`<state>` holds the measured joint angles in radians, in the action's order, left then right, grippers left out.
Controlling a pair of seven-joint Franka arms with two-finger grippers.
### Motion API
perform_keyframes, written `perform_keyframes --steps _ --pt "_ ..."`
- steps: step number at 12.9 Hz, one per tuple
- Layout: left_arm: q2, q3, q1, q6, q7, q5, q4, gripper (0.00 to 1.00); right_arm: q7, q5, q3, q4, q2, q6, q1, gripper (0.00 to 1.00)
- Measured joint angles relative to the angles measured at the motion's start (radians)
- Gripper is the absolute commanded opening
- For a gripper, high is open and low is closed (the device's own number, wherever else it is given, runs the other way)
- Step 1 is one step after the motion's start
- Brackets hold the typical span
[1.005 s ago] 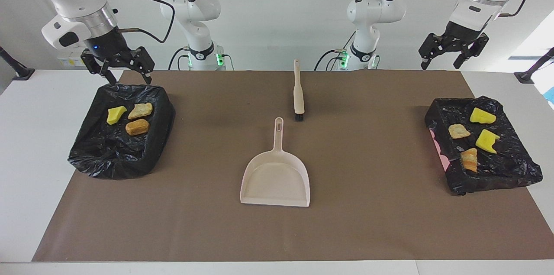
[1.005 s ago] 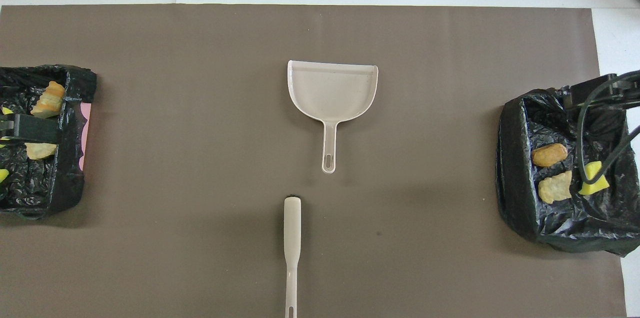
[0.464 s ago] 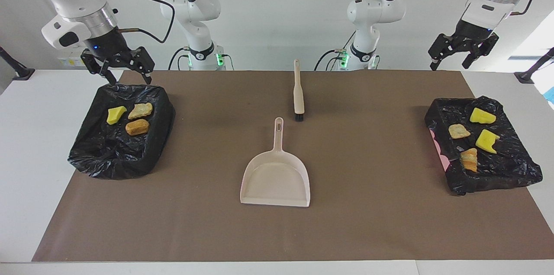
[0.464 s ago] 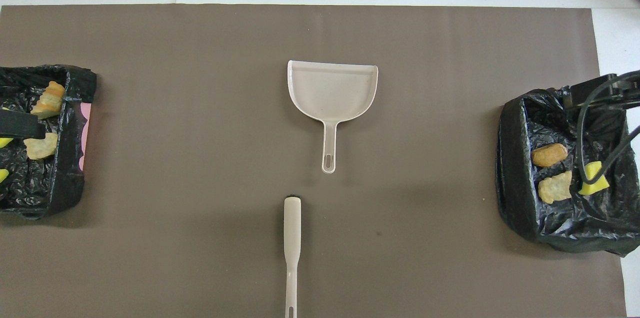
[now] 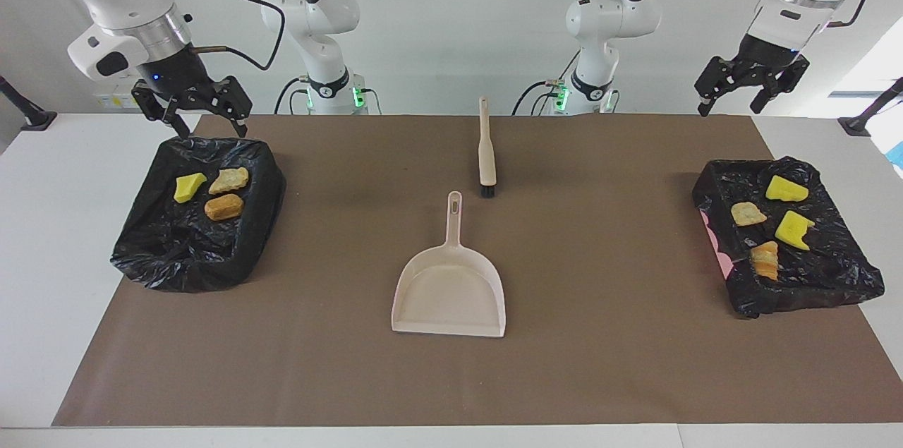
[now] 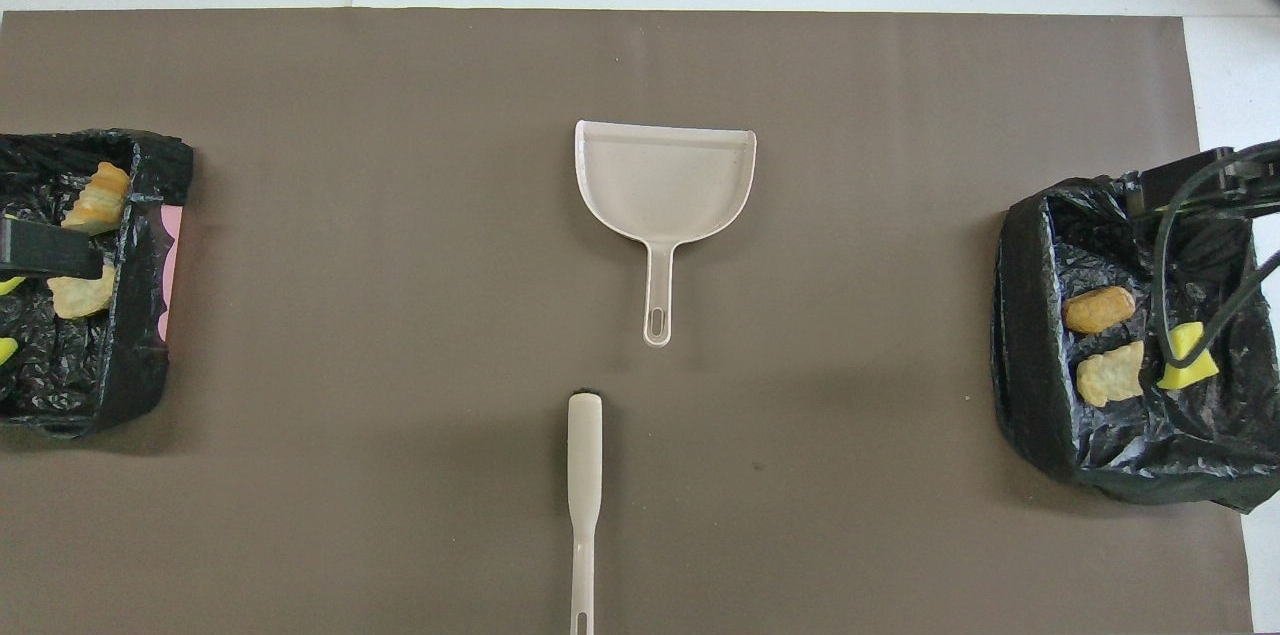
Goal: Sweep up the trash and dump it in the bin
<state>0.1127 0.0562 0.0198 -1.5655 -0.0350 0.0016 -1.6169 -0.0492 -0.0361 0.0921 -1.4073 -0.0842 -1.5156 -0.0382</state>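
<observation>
All the trash lies in two black-lined bins. The bin (image 5: 264, 187) at the right arm's end holds a yellow wedge (image 5: 189, 186) and two brown pastry bits (image 5: 224, 207). My right gripper (image 5: 211, 127) hangs open and empty high above that bin's rim nearest the robots. The bin (image 5: 712, 190) at the left arm's end holds several pieces, among them a yellow wedge (image 5: 794, 230) and a croissant-like bit (image 5: 765, 259). High over the edge of that bin nearest the robots, my left gripper (image 5: 729, 106) is open and empty. In the overhead view only an edge of each gripper shows.
A beige dustpan (image 5: 450, 286) lies mid-mat, its handle pointing toward the robots. A beige brush (image 5: 486, 152) lies in line with it, nearer the robots, bristles toward the pan. The brown mat (image 5: 600, 335) covers the table between the bins.
My left gripper has moved slightly sideways above its bin. The right gripper, trash, dustpan and brush have not moved.
</observation>
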Motion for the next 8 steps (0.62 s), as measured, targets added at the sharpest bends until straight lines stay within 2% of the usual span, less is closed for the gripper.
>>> perform_keyframes --steps 8 --pt "0.023 0.009 -0.001 -0.003 0.000 -0.001 -0.032 1.00 0.000 0.000 0.000 0.000 0.000 0.000 0.000 1.00"
